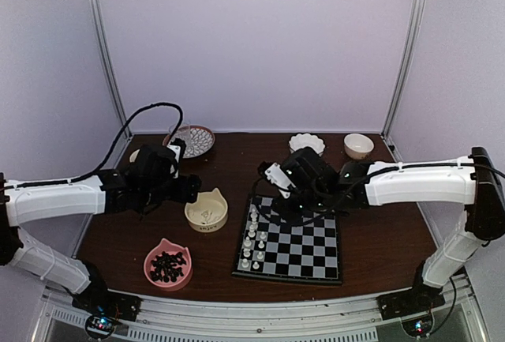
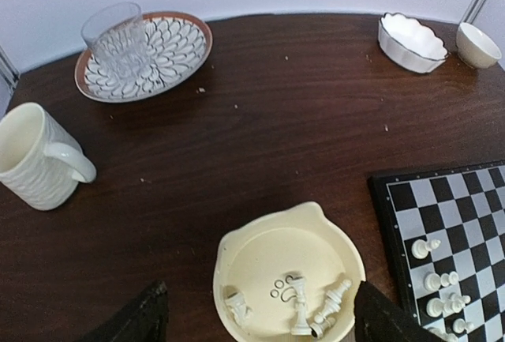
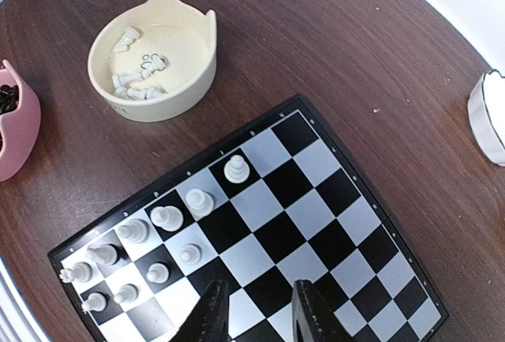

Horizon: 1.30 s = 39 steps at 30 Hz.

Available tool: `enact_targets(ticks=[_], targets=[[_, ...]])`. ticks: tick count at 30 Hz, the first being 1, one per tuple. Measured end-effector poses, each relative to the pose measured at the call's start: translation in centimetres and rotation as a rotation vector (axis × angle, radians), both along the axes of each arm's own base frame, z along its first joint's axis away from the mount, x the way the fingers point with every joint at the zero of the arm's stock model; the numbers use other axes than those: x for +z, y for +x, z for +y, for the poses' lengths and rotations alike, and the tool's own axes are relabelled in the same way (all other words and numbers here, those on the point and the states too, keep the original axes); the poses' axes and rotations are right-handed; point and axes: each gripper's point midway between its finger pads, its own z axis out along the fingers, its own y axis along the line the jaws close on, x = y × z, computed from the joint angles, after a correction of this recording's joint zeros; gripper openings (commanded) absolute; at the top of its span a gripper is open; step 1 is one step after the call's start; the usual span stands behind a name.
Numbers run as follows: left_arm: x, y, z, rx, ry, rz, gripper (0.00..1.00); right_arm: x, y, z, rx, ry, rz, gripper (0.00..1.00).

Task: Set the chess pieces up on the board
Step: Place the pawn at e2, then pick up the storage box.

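Observation:
The board (image 1: 304,251) lies right of centre, and several white chess pieces (image 3: 199,200) stand upright in two rows along its left edge. More white pieces (image 2: 300,310) lie toppled in a cream cat-eared bowl (image 2: 237,247). My left gripper (image 2: 264,320) hangs over that bowl, open wide, its fingertips (image 2: 150,314) well above the rim with nothing between them. Above the board's bare squares my right gripper (image 3: 260,314) is open by a narrow gap and holds nothing. The nearest piece (image 3: 237,168) stands well clear of it.
A pink cat-eared bowl (image 1: 150,261) of black pieces sits at the front left. At the back left are a patterned plate (image 2: 173,50) with a glass (image 2: 118,38) on it and a white mug (image 2: 35,156). A scalloped dish (image 2: 410,42) and small bowl (image 2: 477,46) stand at the back right.

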Motion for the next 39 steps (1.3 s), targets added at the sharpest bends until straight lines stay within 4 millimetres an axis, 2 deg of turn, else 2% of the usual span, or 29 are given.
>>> enact_targets(ticks=[3, 4, 10, 17, 21, 26, 32, 39], targets=[[-1.0, -0.5, -0.7, -0.002, -0.032, 0.094, 0.85, -0.9, 0.1, -1.5, -0.029, 0.029, -0.033, 0.31], [-1.5, -0.6, -1.1, -0.004, -0.041, 0.129, 0.84, -0.6, 0.2, -1.7, -0.034, 0.039, -0.040, 0.31], [-5.2, -1.8, -3.0, -0.016, -0.036, 0.364, 0.67, 0.2, 0.8, -2.8, -0.076, 0.109, -0.116, 0.31], [-7.2, -1.8, -4.0, -0.003, 0.009, 0.486, 0.59, 1.0, 1.0, -2.9, -0.094, 0.161, -0.154, 0.31], [-8.8, -1.4, -4.4, 0.033, 0.045, 0.549, 0.46, 1.4, 1.2, -2.6, -0.097, 0.188, -0.166, 0.31], [-10.3, -0.5, -5.0, 0.083, 0.072, 0.595, 0.44, 1.2, 0.9, -3.1, -0.098, 0.195, -0.168, 0.31], [-11.5, -0.3, -4.5, 0.140, 0.105, 0.621, 0.44, 1.8, 0.9, -2.9, -0.095, 0.220, -0.178, 0.31], [-12.9, 0.0, -4.5, 0.167, 0.127, 0.641, 0.39, 2.1, 0.9, -2.7, -0.092, 0.236, -0.184, 0.31]])
